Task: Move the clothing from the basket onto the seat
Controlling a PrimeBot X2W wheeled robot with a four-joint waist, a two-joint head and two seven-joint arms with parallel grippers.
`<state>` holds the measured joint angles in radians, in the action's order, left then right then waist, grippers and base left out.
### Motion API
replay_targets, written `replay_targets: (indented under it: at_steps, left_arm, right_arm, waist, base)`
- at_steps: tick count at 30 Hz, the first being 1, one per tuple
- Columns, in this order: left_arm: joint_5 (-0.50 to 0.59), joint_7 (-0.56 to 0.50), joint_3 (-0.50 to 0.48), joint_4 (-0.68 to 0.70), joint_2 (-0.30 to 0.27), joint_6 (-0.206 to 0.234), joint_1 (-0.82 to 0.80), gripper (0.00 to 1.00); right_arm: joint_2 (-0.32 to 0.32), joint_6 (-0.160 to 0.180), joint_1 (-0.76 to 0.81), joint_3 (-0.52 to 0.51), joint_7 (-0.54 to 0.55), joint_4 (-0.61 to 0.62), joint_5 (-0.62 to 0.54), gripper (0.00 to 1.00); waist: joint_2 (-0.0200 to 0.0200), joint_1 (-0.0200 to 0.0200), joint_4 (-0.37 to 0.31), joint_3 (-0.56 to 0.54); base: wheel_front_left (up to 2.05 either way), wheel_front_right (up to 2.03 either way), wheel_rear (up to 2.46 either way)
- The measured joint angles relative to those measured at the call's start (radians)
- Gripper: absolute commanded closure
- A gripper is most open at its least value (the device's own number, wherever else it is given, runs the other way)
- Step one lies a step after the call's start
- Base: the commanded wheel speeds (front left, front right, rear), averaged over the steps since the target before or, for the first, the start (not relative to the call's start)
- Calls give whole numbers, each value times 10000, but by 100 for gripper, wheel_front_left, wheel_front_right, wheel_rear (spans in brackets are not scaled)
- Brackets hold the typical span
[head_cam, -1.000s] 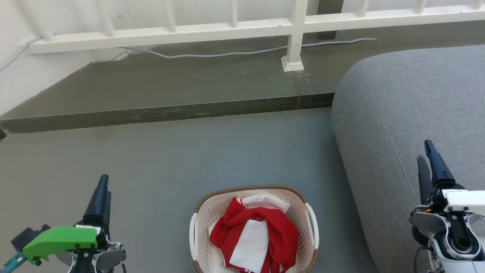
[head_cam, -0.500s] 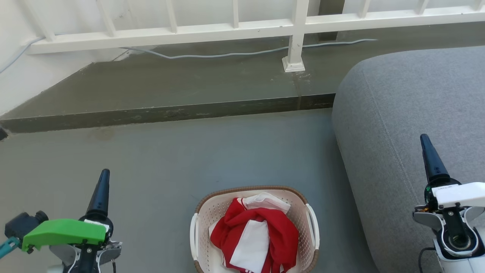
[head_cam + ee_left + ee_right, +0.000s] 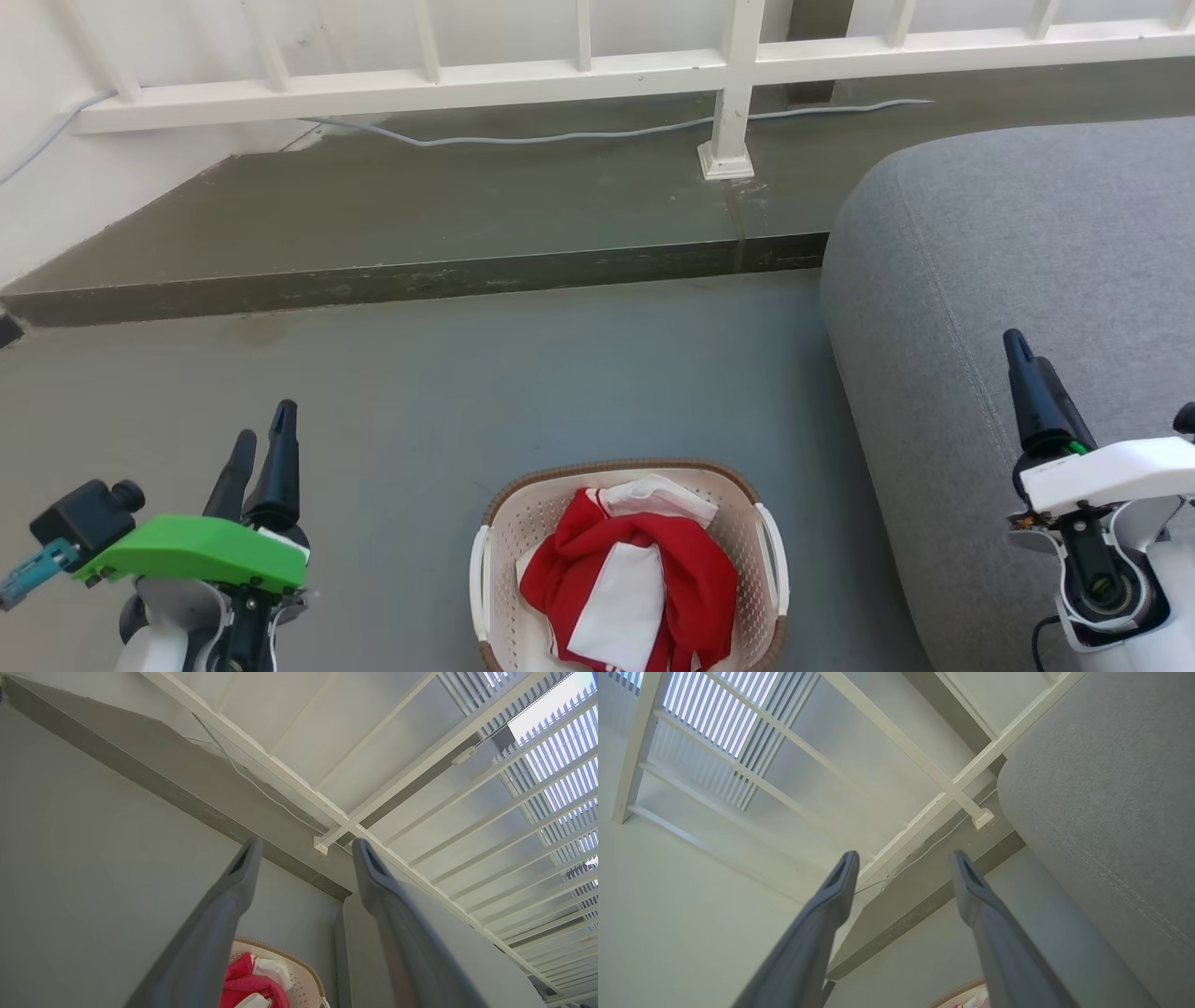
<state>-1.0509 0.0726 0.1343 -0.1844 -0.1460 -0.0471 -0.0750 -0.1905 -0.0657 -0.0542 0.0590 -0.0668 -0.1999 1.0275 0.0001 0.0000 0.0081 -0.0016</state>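
Red and white clothing (image 3: 630, 588) lies bundled in the cream basket (image 3: 495, 537) with a brown rim, on the floor at the bottom centre of the head view. The grey seat (image 3: 1008, 252) rises to its right. My left gripper (image 3: 261, 439) hangs open left of the basket, apart from it, holding nothing. Over the seat's front edge my right gripper (image 3: 1018, 350) is also open and empty. The left wrist view looks past my open left gripper (image 3: 306, 847) to the clothing (image 3: 247, 984) and basket (image 3: 306, 987) below. The right wrist view has my right gripper (image 3: 903, 858) beside the seat (image 3: 1106, 779).
A raised dark concrete step (image 3: 420, 275) crosses the floor behind the basket. A white railing (image 3: 728, 84) with a post stands on it, and a pale cable (image 3: 560, 135) runs along its base. A white wall (image 3: 56, 196) closes the far left.
My left gripper has risen and turned so both fingers show apart. The right gripper has shifted left and slightly up. The camera has nudged a little.
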Motion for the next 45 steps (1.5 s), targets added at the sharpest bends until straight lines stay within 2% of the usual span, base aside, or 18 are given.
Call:
replay_targets:
  at_steps: [17, 41, 45]
  left_arm:
    - [2719, 533, 934, 272, -176, 510, -114, 0]
    - [5768, 1091, 1845, 261, -311, 1106, -112, 0]
    - [5994, 1175, 1918, 263, -309, 1193, -112, 0]
  right_arm:
    - [-299, 458, 1, 907, -535, 63, -2518, 0]
    - [-658, 955, 1, 1850, -1279, 56, -5593, 0]
    - [-696, 1039, 1, 1929, -1369, 52, -5948, 0]
  waist:
    - [0, 0, 10, -59]
    - [0, 0, -8, -122]
    - [0, 0, -14, -122]
  base:
    - [0, 0, 0]
    - [0, 0, 0]
    - [0, 0, 0]
